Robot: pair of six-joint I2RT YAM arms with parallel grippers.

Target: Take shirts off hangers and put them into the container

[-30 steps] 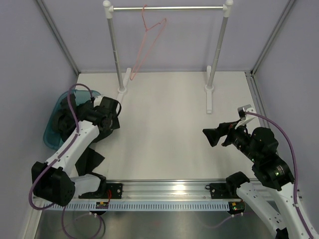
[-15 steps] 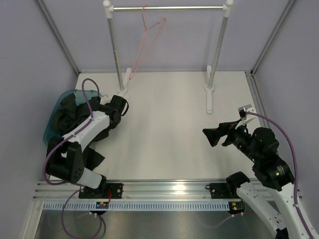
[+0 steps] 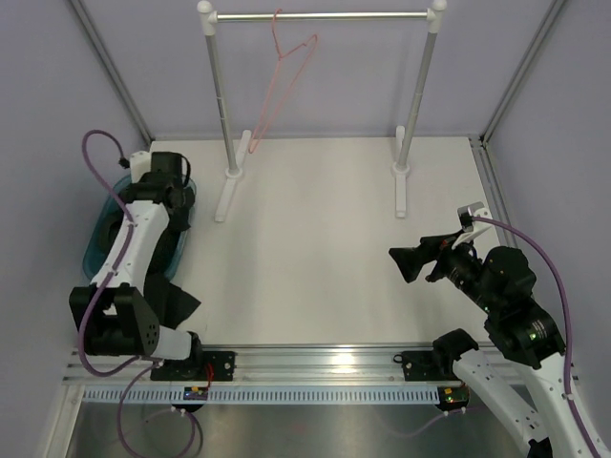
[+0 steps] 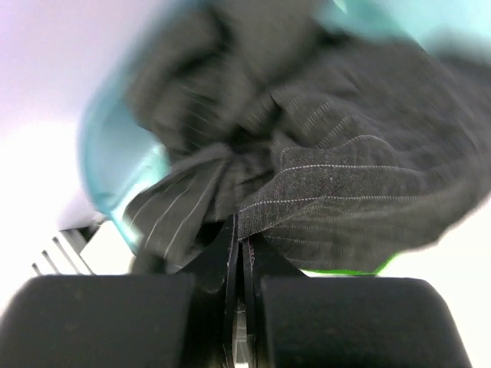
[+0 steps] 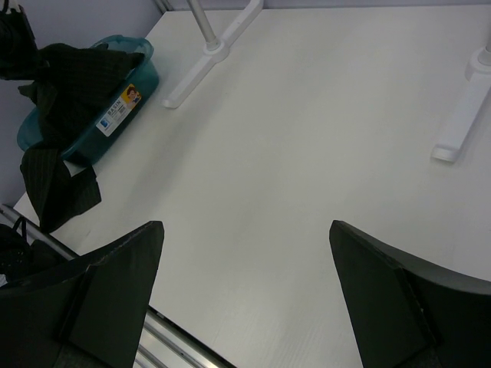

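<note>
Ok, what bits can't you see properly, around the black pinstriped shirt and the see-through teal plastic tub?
- Top view: the left arm covers most of the translucent teal plastic tub, so how much black pinstriped shirt lies inside is hidden.
- Left wrist view: blurred; whether the shut left gripper pinches fabric is unclear.
- Right wrist view: the tub's small white sticker is too small to read.

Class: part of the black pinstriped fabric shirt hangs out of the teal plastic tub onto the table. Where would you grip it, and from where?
Pinch the spilled flap of the black pinstriped fabric shirt, coming from above on the open table side. It lies outside the translucent teal plastic tub's rim on the white table, with a wall close on the other side.
</note>
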